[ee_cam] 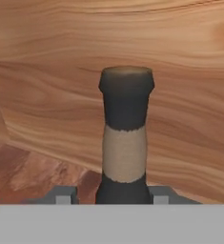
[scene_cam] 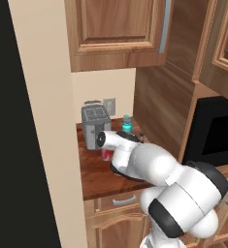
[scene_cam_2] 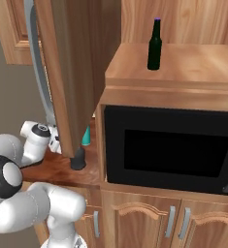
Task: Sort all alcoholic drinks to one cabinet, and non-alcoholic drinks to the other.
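We have the jaws set on either side of the squat black bottle (ee_cam: 125,138), low on its neck; whether they have closed on it yet, we cannot tell. It stands on the bench (scene_cam: 97,173), at the foot of the wooden side panel. The slim green bottle (scene_cam_2: 154,44) stands in the open cabinet above the microwave, the teal bottle (scene_cam: 127,124) at the back of the bench beside the toaster (scene_cam: 94,126), the red can (scene_cam: 106,154) half hidden behind our arm. We judge the green bottle sorted already; three drinks are left to place.
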Controlling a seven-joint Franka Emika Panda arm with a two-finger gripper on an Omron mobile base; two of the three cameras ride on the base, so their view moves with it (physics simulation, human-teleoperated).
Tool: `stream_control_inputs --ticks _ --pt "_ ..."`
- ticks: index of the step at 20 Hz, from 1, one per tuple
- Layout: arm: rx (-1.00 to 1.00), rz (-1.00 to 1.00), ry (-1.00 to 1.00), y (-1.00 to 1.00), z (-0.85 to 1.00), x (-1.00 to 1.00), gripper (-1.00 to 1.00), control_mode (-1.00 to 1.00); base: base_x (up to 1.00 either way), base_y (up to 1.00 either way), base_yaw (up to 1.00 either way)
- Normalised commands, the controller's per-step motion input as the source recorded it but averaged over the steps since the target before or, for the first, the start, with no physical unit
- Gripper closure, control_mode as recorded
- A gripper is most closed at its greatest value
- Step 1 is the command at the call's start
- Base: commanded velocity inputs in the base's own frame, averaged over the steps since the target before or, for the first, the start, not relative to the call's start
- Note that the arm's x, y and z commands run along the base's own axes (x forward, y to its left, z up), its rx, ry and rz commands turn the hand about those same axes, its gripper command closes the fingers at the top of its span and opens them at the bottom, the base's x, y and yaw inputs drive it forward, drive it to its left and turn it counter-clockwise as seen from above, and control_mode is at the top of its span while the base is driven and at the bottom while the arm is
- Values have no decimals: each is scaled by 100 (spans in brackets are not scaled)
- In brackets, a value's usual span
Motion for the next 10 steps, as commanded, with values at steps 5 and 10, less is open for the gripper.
stream_control_inputs --ticks 5,10 --pt "-4 0 0 -9 12 -6 100 -100 0 0 0" --pt "0 0 0 -17 54 -37 100 -100 0 0 0"
